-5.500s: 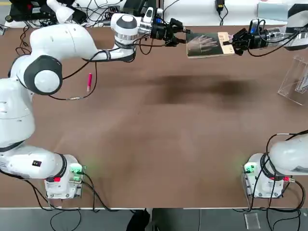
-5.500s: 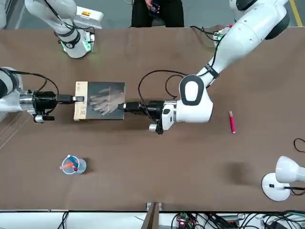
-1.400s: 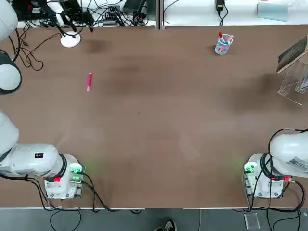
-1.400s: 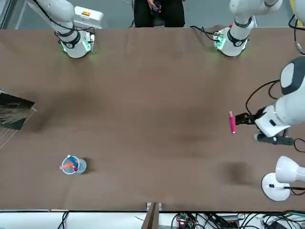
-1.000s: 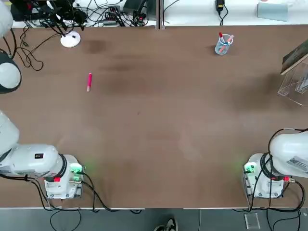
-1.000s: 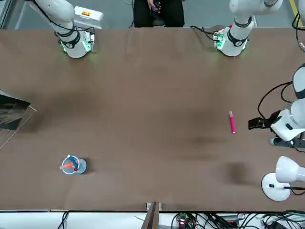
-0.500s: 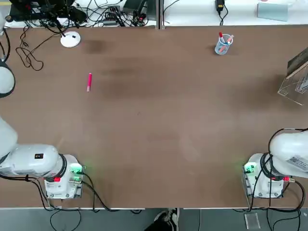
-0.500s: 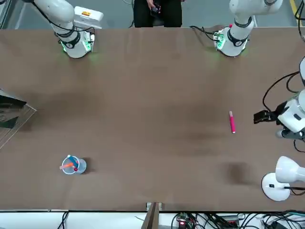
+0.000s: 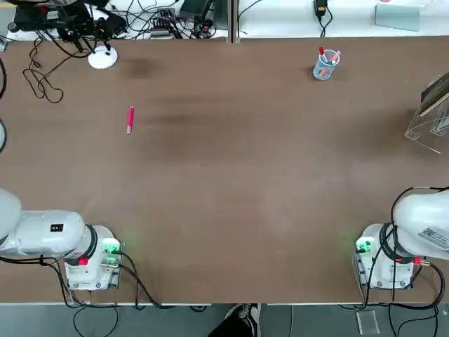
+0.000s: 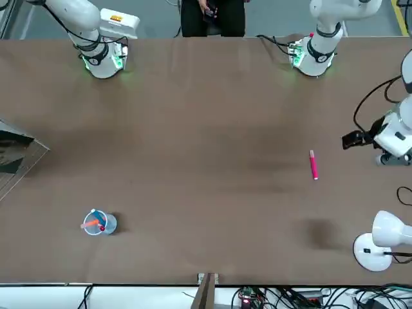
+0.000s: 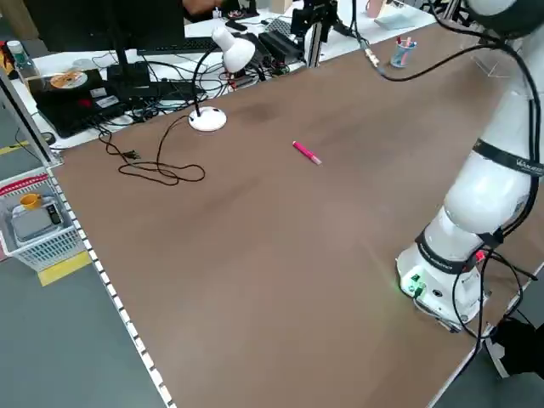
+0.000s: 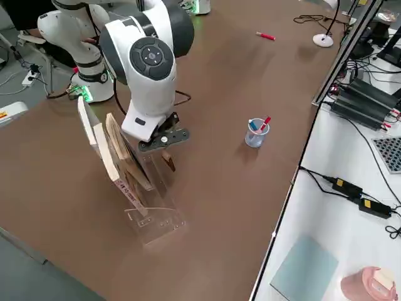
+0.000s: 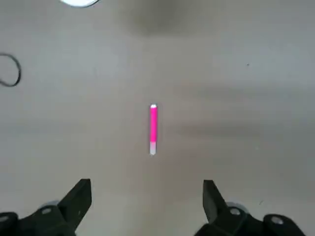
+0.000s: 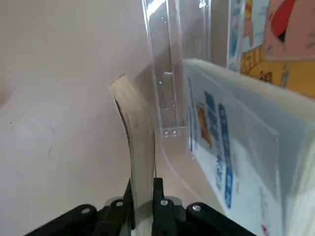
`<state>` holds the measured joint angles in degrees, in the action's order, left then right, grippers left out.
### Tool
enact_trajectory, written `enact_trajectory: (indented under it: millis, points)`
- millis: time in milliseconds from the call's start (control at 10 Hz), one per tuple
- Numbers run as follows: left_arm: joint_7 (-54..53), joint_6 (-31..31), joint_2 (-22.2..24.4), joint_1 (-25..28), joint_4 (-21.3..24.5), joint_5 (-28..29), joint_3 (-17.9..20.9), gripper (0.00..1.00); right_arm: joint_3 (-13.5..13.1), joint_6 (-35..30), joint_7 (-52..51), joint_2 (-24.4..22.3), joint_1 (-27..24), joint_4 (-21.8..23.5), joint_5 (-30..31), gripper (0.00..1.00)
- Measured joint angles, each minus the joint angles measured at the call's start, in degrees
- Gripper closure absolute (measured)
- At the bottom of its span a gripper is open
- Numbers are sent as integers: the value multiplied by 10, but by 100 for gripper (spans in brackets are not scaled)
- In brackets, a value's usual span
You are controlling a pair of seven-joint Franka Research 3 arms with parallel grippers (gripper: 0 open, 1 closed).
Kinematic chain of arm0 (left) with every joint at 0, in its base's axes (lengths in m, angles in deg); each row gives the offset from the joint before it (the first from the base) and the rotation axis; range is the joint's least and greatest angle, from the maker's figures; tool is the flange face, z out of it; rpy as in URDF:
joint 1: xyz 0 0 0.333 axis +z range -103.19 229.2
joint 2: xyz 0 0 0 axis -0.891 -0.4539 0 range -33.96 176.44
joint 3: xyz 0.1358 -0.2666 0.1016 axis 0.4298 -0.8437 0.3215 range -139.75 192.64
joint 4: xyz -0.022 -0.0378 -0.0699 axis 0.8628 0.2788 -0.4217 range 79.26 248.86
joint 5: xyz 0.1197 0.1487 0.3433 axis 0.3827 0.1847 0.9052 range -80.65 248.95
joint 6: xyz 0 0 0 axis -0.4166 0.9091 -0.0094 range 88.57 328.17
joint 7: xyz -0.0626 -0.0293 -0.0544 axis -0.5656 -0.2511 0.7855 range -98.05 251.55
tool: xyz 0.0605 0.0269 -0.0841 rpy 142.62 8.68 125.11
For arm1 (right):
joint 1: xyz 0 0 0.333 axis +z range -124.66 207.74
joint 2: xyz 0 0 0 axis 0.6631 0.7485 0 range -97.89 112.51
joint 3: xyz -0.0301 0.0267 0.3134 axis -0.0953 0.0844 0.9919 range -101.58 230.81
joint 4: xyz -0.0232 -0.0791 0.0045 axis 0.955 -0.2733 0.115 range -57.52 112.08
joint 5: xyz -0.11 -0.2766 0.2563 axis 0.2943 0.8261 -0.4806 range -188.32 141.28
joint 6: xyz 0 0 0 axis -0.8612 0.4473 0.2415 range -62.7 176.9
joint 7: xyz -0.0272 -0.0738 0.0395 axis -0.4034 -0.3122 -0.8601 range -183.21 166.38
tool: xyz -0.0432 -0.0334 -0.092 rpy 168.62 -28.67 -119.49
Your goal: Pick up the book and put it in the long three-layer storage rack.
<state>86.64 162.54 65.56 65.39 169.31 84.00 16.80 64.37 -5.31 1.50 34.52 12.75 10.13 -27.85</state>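
Note:
The book (image 14: 137, 137) stands on edge between the fingers of my right gripper (image 14: 141, 192), which is shut on its upper edge. It is right beside the clear acrylic storage rack (image 14: 166, 69). In the right side view the book (image 12: 123, 160) leans tilted at the rack (image 12: 155, 218), with the right gripper (image 12: 160, 142) beside it. Only a corner of the book (image 9: 438, 90) shows over the rack (image 9: 425, 130) at the table's right edge in the top view. My left gripper (image 13: 146, 187) is open and empty, hovering above a pink pen (image 13: 153, 129).
A clear pen cup (image 9: 325, 64) stands at the far side, right of centre. The pink pen (image 9: 130, 119) lies on the left half. A white desk lamp (image 9: 102, 57) and cables sit at the far left corner. Printed booklets (image 14: 231, 142) occupy the rack. A person (image 10: 212, 14) stands behind the bases.
The book has slid further toward the table's right edge, over the rack. The left gripper, still open, has drawn back toward the robot's left side, near the pink pen.

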Motion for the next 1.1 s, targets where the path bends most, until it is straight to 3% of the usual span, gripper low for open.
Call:
enact_trajectory:
  millis: [400, 700, 1100]
  points:
    - [-7, -21, 53, 26, 24, 0, 3, 0, -1, 0, -22, 17, -6, -27, 13, 85]
    - [-8, -69, 65, 30, 9, 0, 8, 0, -1, 1, -25, 30, -9, -31, 16, 85]
    - [-17, -85, 66, 31, -1, 0, 19, 1, -1, 2, -25, 47, -14, -32, 18, 85]
